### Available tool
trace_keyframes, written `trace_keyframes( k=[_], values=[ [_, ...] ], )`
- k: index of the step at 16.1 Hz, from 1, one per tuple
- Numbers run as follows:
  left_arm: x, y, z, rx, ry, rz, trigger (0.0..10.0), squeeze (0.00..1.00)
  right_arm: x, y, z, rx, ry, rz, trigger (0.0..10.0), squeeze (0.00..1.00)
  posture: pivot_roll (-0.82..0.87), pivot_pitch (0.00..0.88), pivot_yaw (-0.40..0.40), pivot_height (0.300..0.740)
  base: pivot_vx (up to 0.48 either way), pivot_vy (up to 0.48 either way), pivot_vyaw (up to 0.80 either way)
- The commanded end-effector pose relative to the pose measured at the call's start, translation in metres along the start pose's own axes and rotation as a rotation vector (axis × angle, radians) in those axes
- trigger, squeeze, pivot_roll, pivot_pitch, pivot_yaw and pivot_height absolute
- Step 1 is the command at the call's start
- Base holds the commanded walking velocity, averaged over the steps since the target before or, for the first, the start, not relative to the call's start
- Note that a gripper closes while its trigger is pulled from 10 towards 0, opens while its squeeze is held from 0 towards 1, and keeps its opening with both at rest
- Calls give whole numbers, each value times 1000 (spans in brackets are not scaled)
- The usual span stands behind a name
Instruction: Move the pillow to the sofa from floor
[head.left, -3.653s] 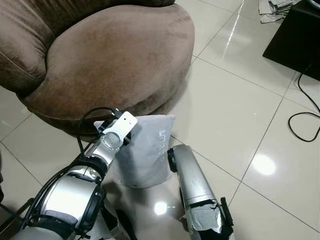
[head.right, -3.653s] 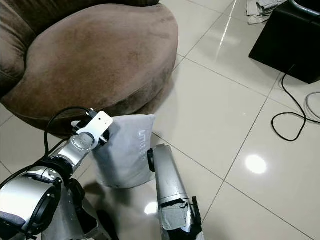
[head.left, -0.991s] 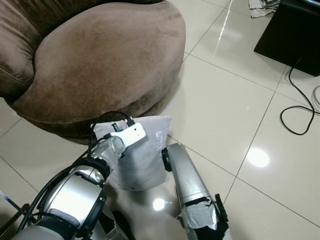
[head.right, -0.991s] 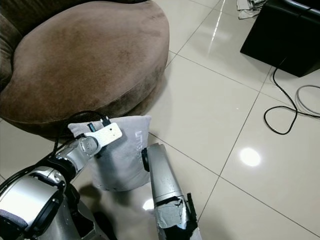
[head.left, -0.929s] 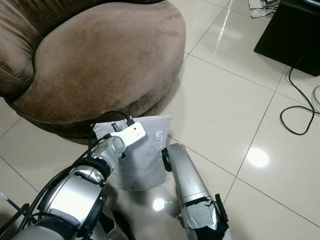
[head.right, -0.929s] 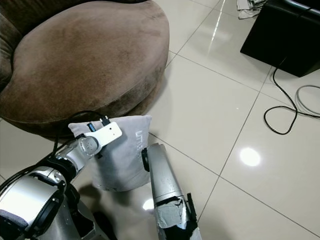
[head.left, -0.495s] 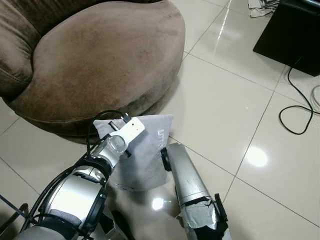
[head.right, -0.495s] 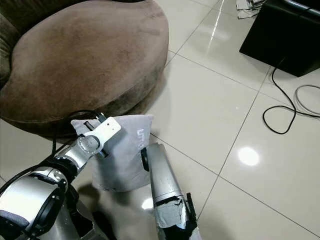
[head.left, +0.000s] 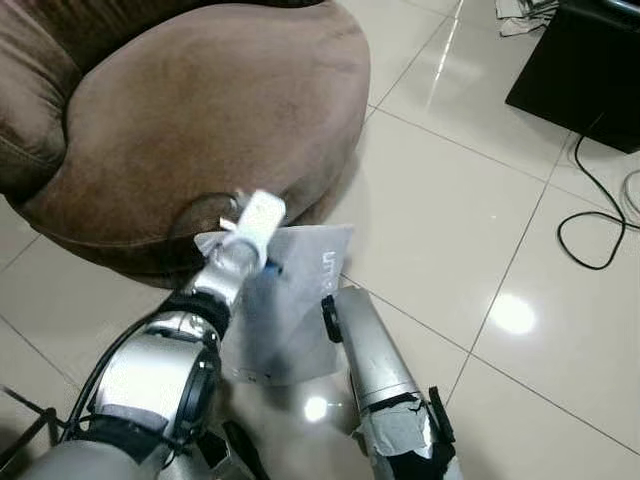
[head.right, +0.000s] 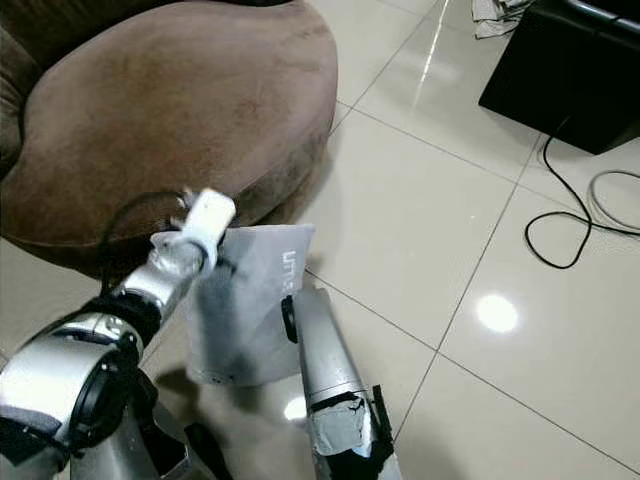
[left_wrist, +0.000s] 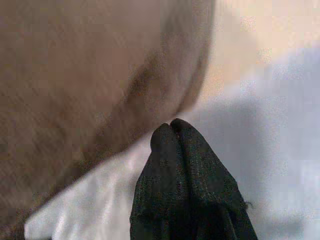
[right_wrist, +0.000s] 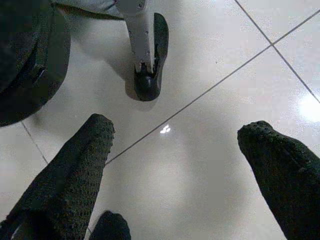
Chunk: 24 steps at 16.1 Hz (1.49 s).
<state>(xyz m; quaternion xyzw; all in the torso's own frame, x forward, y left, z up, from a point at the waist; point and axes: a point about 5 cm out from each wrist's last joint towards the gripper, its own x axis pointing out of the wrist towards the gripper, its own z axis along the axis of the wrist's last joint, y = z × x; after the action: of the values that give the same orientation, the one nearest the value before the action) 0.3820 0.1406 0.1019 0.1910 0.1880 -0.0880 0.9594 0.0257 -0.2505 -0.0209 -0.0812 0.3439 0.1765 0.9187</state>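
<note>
Not lifting yet — my left gripper (left_wrist: 167, 131) is shut on nothing above the pillow's edge.
Next — grip it and swing onto the sofa (head.left: 200, 110); right gripper (right_wrist: 180, 160) hangs open.

1. The sofa (head.left: 200, 110) seat lay broad and bare, open to a gripper from its front edge.
2. The pillow (head.left: 295, 310) stood just before that edge, between both arms.
3. Open floor (head.left: 460, 230) stretched rightward to a black box (head.left: 585, 70) and cable (head.left: 590, 215) near the far right.
</note>
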Motion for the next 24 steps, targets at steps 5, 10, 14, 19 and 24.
trace_keyframes(
  k=[5,10,14,19,24],
  values=[
    [-2,-5,-6,-141,-66,-45,10000,0,17,7,-5,14,-22,13,10000,55,-508,171,76,480,0,0,0],
    [-3,3,-17,-72,-3,38,10000,0,31,7,0,-5,-53,37,10000,55,-470,152,71,480,0,0,0],
    [-4,15,-17,276,30,138,10000,1000,37,8,2,-10,-58,23,10000,55,-475,157,80,480,0,0,0],
    [-6,9,-34,412,102,28,10000,1000,43,10,4,7,-84,-4,10000,55,-464,157,96,480,0,0,0],
    [-9,1,-52,570,165,-40,10000,1000,27,-19,64,-83,-222,-76,10000,0,-498,193,44,480,0,0,0]
  ],
)
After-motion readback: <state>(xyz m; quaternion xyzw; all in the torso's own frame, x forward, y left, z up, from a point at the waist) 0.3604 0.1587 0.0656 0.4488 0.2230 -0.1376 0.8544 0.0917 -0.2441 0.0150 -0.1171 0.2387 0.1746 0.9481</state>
